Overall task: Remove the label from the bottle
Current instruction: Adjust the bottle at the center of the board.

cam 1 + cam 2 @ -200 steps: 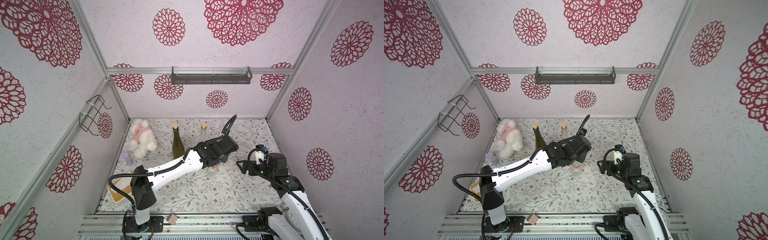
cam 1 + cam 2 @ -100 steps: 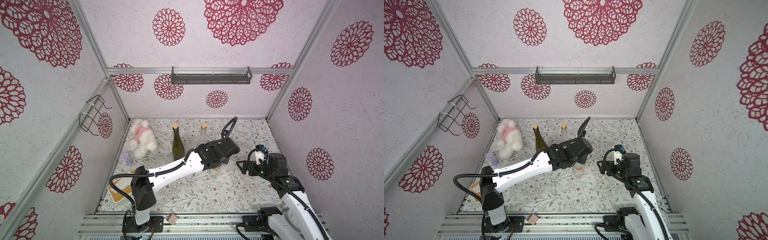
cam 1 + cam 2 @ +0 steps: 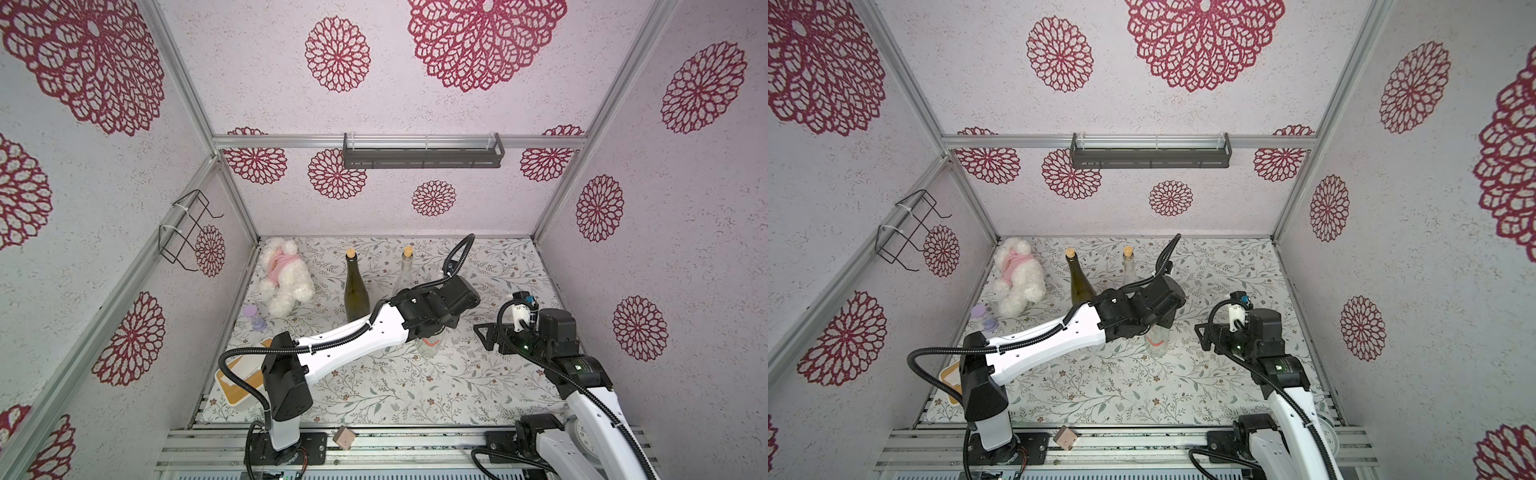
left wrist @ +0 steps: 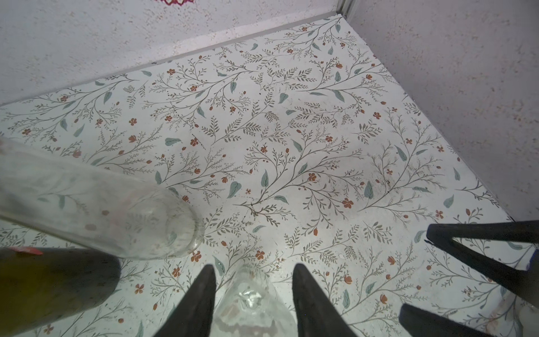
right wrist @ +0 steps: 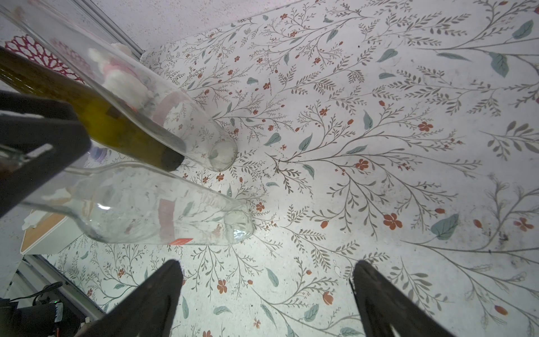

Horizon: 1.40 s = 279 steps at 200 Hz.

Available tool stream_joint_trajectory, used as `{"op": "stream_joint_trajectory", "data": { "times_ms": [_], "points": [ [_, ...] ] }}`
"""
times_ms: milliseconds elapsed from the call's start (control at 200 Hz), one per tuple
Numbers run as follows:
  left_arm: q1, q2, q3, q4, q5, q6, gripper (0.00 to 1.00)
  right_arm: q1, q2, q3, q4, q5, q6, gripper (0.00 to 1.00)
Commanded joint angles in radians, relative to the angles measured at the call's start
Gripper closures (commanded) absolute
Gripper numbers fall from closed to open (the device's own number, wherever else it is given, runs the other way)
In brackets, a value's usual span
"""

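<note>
Floral tabletop (image 3: 395, 386) holds clear bottle (image 3: 432, 353) with red label (image 5: 181, 241) scrap

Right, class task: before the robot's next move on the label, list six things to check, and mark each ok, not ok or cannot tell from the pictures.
1. Clear bottle upright on the table: ok.
2. Left hand gripping its neck: not ok; the jaws stand apart on either side of it.
3. Right hand open: ok.
4. Nothing on the table between the right hand and the red label: ok.
5. Label edge lifted enough to pinch: cannot tell.
6. Green bottle apart from the clear bottle: ok.
</note>
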Motion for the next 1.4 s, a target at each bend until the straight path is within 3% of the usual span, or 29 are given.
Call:
{"op": "stream_joint_trajectory", "data": {
  "times_ms": [0, 135, 280, 350, 450, 681, 896, 1126, 1391],
  "points": [
    [-0.009, -0.009, -0.001, 0.025, -0.023, -0.016, 0.46, -0.005, -0.013, 0.036, -0.005, 0.006, -0.001, 0.06],
    [-0.01, -0.029, -0.004, 0.034, -0.016, 0.0, 0.36, -0.005, -0.015, 0.049, -0.015, 0.004, 0.0, 0.05],
    [-0.009, -0.056, -0.005, 0.052, 0.018, 0.052, 0.17, -0.005, -0.013, 0.069, -0.037, 0.004, 0.003, 0.05],
    [-0.005, -0.074, -0.003, 0.066, 0.07, 0.103, 0.06, -0.005, -0.011, 0.079, -0.056, 0.003, -0.001, 0.05],
    [0.016, -0.12, -0.001, 0.057, 0.132, 0.147, 0.0, -0.006, 0.0, 0.105, -0.094, 0.001, -0.012, 0.04],
    [0.109, -0.269, -0.141, 0.133, 0.407, 0.252, 0.02, -0.009, 0.021, 0.141, -0.128, -0.005, -0.014, 0.03],
    [0.155, -0.339, -0.204, 0.081, 0.731, 0.476, 0.03, -0.012, 0.024, 0.113, -0.098, -0.021, 0.009, 0.03],
    [0.266, -0.34, -0.22, 0.051, 0.887, 0.543, 0.03, -0.012, 0.014, 0.048, -0.062, -0.031, 0.036, 0.03],
    [0.287, -0.263, -0.193, 0.073, 0.921, 0.604, 0.02, -0.013, -0.042, -0.057, 0.049, -0.167, 0.059, 0.03]
  ]
}}
